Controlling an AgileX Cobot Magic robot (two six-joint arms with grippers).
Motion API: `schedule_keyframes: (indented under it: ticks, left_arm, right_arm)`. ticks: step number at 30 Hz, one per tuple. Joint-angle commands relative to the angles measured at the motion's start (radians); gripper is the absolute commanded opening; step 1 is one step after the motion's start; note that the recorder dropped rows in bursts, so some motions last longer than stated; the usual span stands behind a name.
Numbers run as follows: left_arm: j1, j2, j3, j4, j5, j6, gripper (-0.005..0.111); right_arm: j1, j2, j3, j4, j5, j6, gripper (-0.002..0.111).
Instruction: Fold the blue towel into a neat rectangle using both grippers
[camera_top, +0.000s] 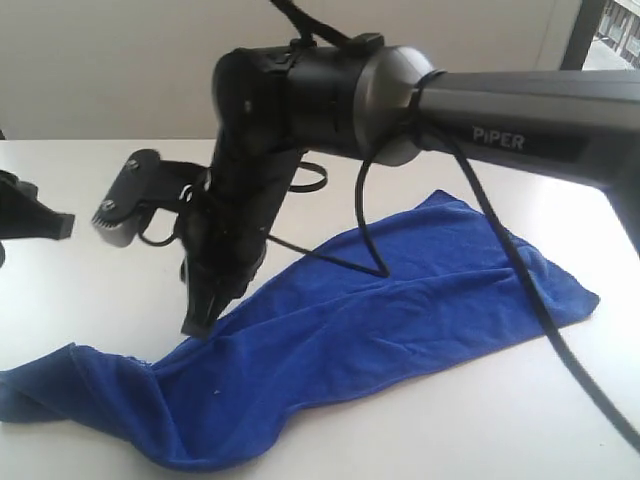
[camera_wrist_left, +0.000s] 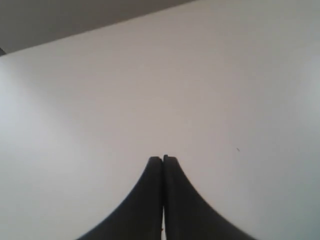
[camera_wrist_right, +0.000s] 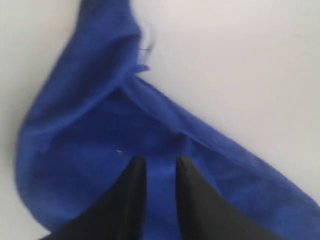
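Blue towel (camera_top: 400, 310), rumpled, long axis diagonal

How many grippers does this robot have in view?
2. The left gripper is shut above the white table; the right gripper is slightly open, well above the blue towel.
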Motion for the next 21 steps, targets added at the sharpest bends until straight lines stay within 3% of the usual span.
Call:
schedule_keyframes:
  ticks: [1, 5, 9, 10, 12, 17, 19, 21]
  left_arm:
    - [-0.042, -0.008, 0.064, 0.070, -0.044, -0.101, 0.000]
    - [-0.060, -0.043, 0.045, 0.250, -0.088, -0.231, 0.000]
    - [-0.060, -0.091, -0.046, 0.644, -0.123, -0.611, 0.000]
    - [-0.057, -0.091, -0.068, 0.644, -0.154, -0.662, 0.000]
    - [-0.038, -0.086, -0.116, 0.644, -0.220, -0.646, 0.000]
    - [0.032, -0.084, -0.205, 0.644, -0.208, -0.600, 0.000]
    - [0.075, -0.078, -0.231, 0.644, -0.153, -0.559, 0.000]
    - [0.116, -0.065, -0.236, 0.644, -0.009, -0.435, 0.000]
  right_arm:
    - [-0.095, 0.049, -0.001, -0.001, -0.074, 0.016, 0.025]
    - [-0.161, 0.109, -0.001, 0.057, -0.084, 0.016, 0.026]
    - [-0.178, 0.164, -0.001, 0.118, -0.062, -0.010, 0.022]
    - [-0.178, 0.171, -0.001, 0.123, -0.062, -0.014, 0.021]
    - [-0.175, 0.179, -0.001, 0.161, -0.062, -0.040, 0.018]
    - [-0.175, 0.180, -0.001, 0.215, -0.062, -0.064, 0.017]
    - [-0.175, 0.180, -0.001, 0.215, -0.062, -0.064, 0.017]
    - [-0.175, 0.180, -0.001, 0.217, -0.062, -0.064, 0.017]
